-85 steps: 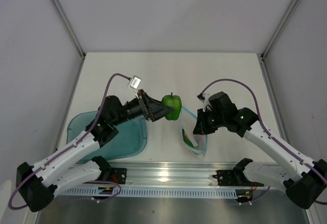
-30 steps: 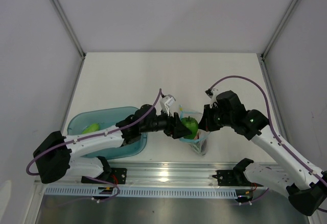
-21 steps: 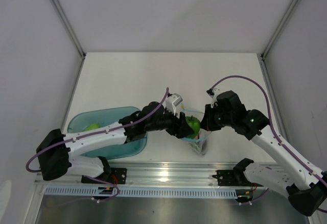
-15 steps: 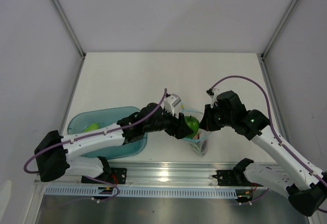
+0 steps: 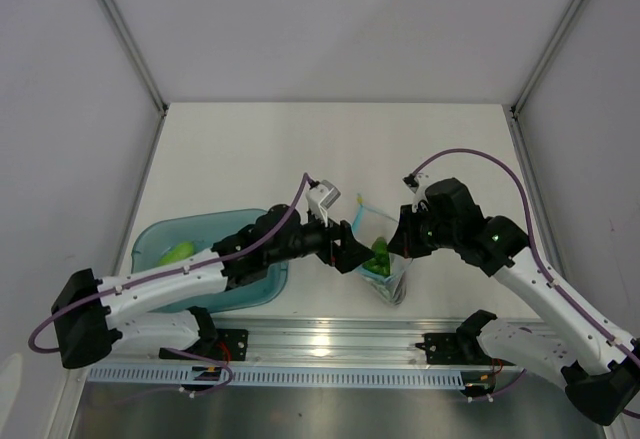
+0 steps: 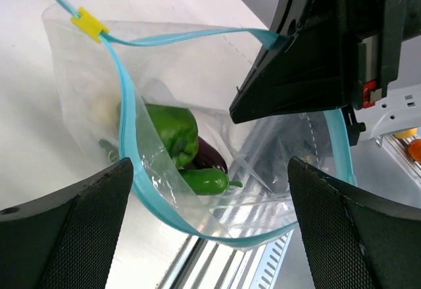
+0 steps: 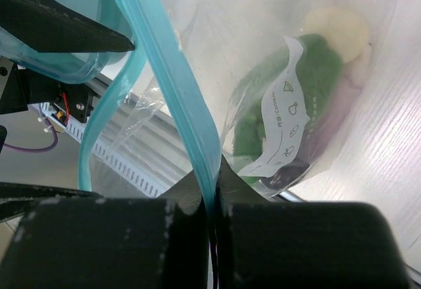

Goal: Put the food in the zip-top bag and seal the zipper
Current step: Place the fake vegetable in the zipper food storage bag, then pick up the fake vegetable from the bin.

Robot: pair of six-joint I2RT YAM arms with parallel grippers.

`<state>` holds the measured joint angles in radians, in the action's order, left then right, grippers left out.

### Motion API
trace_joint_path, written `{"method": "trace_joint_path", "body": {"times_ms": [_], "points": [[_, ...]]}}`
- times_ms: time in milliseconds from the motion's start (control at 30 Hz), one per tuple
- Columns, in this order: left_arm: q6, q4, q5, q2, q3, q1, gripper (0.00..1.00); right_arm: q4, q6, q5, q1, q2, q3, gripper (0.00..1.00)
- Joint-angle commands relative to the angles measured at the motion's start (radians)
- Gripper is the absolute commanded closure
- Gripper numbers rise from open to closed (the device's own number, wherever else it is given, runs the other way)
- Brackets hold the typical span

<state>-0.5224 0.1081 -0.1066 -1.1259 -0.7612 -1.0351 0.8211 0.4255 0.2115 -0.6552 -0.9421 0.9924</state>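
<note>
Pinching the zipper [image 7: 172,81], right claw [image 7: 209,195] holds bag [image 7: 263,32].

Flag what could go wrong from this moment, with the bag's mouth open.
1. The right fingers pinch only one side of the zipper; the floppy bag could slip or slump and spill its food.
2. The open left fingers sit at the mouth; pulling back might snag the strip.
</note>
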Motion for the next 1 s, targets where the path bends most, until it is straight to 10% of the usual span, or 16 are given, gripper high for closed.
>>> {"method": "trace_joint_path", "body": {"times_ms": [0, 467, 967], "points": [[0.009, 0.062, 0.056, 0.073, 0.031, -0.008, 0.00, -0.028, -0.010, 0.012, 0.000, 0.022, 0.032, 1.00], [-0.111, -0.203, 0.663, 0.385, 0.050, 0.001, 0.01, -0.017, -0.067, 0.025, 0.008, 0.026, 0.020, 0.99], [-0.632, -0.878, 0.636, 0.529, 0.031, 0.519, 0.12, -0.013, -0.030, -0.038, 0.011, 0.045, 0.008, 1.00]]}}
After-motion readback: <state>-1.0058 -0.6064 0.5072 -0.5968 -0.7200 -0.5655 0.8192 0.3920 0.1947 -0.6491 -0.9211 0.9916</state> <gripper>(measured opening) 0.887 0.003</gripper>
